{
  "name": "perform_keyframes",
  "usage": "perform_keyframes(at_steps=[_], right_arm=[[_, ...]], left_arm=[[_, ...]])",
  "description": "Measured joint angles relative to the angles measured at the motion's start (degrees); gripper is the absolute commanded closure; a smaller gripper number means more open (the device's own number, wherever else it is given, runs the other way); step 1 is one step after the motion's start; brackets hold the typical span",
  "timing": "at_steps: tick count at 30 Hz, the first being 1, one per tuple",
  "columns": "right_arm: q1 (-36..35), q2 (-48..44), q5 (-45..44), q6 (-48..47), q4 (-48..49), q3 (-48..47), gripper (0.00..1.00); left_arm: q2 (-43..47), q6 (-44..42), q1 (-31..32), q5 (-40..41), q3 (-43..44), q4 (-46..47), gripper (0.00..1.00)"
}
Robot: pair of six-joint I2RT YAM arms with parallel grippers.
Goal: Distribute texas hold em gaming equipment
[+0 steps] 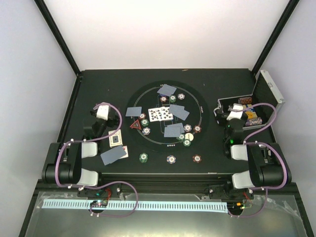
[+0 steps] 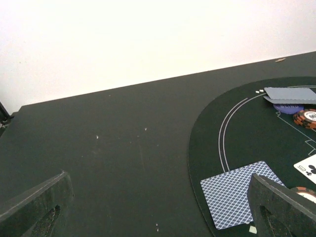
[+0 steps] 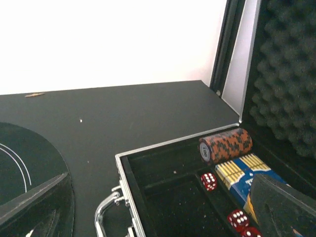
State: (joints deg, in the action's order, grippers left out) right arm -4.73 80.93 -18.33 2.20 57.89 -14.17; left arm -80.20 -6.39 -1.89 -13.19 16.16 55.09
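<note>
Two grippers to account for, both released, nothing between the fingers.

At far left, left gripper hanging over bare table just off the mat, spread wide. In its wrist view, fingers framing dark tabletop and a face-down card lying just inside the mat's rim. Probably poised there to reach the cards close by.

Near the left arm's base, off the mat, a face-up card and a blue-backed card, seemingly not yet dealt to any seat.

On the mat, left to right:
- red triangle marker by the left rim
- face-up row of cards at the centre, laid out like a shared board
- face-down pairs spaced round it, one hand per seat by the look of it, with chips beside them
- white button toward the right

Along the near edge, off the mat, three single chips set well apart, perhaps stakes for seats.

At right, right gripper agape over the open case. Wrist view looking down at a chip roll, red dice and a boxed deck inside. Judged to be stationed there to fetch more chips. Distribution well along, not finished.
</note>
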Motion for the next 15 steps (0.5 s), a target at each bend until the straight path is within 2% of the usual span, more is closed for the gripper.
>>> perform_keyframes(at_steps=[15], right_arm=[[0.5, -0.2, 4.0, -0.4, 0.8, -0.3, 0.0]], left_arm=[[0.0, 0.6, 0.0, 1.0, 0.1, -0.7, 0.01]])
